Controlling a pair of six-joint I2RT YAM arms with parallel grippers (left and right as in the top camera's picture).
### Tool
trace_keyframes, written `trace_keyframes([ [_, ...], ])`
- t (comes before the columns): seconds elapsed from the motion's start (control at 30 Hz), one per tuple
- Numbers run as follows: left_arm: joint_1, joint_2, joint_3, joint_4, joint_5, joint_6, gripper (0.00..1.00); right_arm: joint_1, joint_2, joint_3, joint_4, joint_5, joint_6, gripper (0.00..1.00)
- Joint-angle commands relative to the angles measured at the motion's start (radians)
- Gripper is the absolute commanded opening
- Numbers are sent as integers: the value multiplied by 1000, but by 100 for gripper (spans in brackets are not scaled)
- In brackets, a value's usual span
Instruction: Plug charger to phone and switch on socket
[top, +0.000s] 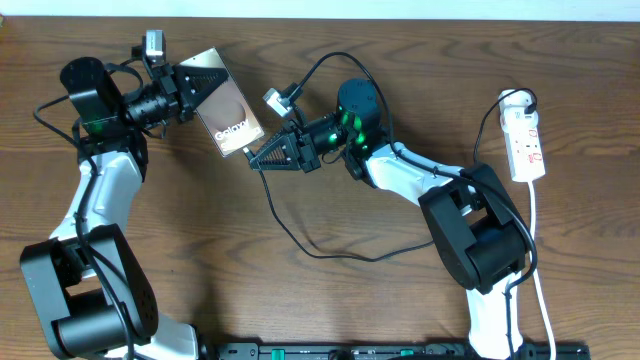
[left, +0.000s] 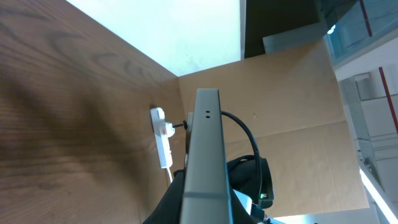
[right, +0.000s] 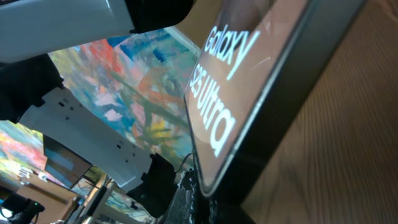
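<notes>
Wooden tabletop (top: 380, 310). At far left, the left pincer (top: 195, 85) is clamped on one end of the phone (top: 232, 118). The other end is met by the closed right pincer (top: 258, 160), below which the charger (top: 330, 256) trails; whether its plug is pinched cannot be told. The socket (top: 527, 145) lies well to that pincer's right.

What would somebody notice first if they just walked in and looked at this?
Probably the shiny phone near the top left, gripped by the left gripper, with white "Galaxy" lettering on its face. Next comes the right gripper, pinching the black charger right by the phone's lower edge, its thin cable looping across the middle. The white socket lies by itself at the far right.
</notes>
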Motion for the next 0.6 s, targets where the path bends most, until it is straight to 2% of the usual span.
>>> trace_keyframes([
  [0.0, 3, 0, 6, 12, 40, -12, 7, -3, -5, 9, 6, 29, 37, 1],
  [0.57, 3, 0, 6, 12, 63, 2, 7, -9, -5, 9, 33, 31, 53, 1],
])
